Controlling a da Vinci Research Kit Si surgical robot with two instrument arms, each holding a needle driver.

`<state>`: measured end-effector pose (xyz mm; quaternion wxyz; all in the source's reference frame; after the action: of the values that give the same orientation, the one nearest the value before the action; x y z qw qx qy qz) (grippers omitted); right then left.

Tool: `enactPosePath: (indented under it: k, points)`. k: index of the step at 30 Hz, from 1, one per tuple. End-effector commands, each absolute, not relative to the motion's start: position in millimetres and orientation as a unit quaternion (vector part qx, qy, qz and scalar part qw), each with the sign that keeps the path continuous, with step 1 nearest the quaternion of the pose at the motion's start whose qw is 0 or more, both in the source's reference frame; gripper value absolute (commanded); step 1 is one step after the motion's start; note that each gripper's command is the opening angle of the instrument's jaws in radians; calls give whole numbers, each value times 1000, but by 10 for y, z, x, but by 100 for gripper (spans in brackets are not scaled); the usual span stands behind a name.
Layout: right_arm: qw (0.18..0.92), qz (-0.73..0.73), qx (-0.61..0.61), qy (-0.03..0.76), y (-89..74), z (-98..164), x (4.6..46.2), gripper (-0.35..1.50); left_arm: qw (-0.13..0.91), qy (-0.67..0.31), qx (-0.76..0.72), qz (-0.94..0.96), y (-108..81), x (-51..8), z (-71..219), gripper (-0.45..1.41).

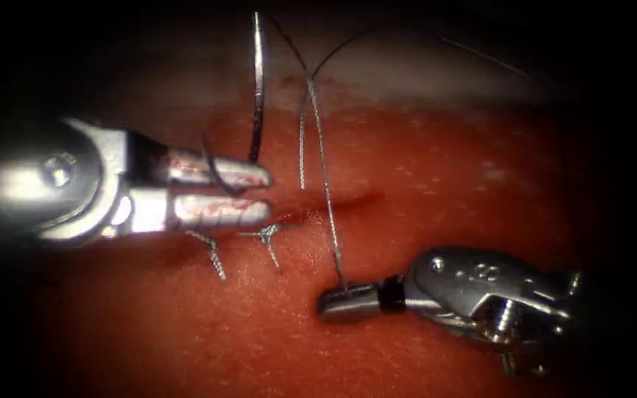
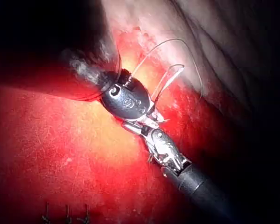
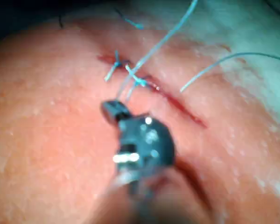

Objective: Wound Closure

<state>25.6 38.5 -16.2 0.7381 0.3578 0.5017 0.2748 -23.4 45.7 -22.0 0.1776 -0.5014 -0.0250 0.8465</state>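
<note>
Glistening tissue (image 1: 422, 177) carries the cut (image 1: 333, 206). Left tool (image 1: 268, 193), jaws apart, carries the needle (image 1: 257, 88) rising at its upper jaw; whether that needle enters tissue, I cannot tell. Right tool (image 1: 344, 301) is clamped on thin, limp, probably slippery thread (image 1: 324, 169), best gripped squarely.

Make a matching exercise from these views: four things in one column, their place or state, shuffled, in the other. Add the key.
Things:
1. left tool
2. right tool
3. needle
4. knots

States:
A. shut on the thread, below the cut
B. tied, at the cut's left part
C. jaws open, carrying the needle, at the cut's left end
D. standing upright above the left tool, out of the tissue

Pairs: 1-C, 2-A, 3-D, 4-B
</note>
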Motion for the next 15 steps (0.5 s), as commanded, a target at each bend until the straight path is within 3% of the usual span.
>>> enactPosePath:
  k: [1,6,7,8,11,15]
  points:
    - [736,265,366,505,375,-170,268,-35,175,-27,-503,846,451,-236,-215,-35]
    - [733,235,346,537,376,-200,280,-35,174,-22,-511,842,442,-217,-216,-35]
    - [740,242,291,555,388,-201,279,37,174,-19,-512,841,441,-213,-216,-35]
    - [746,246,264,559,395,-199,277,86,176,-17,-512,841,441,-212,-216,-35]
    - [760,242,219,563,412,-188,267,130,180,-10,-508,842,443,-200,-217,-35]
    - [771,226,183,566,427,-171,249,131,191,0,-503,843,450,-177,-223,-35]
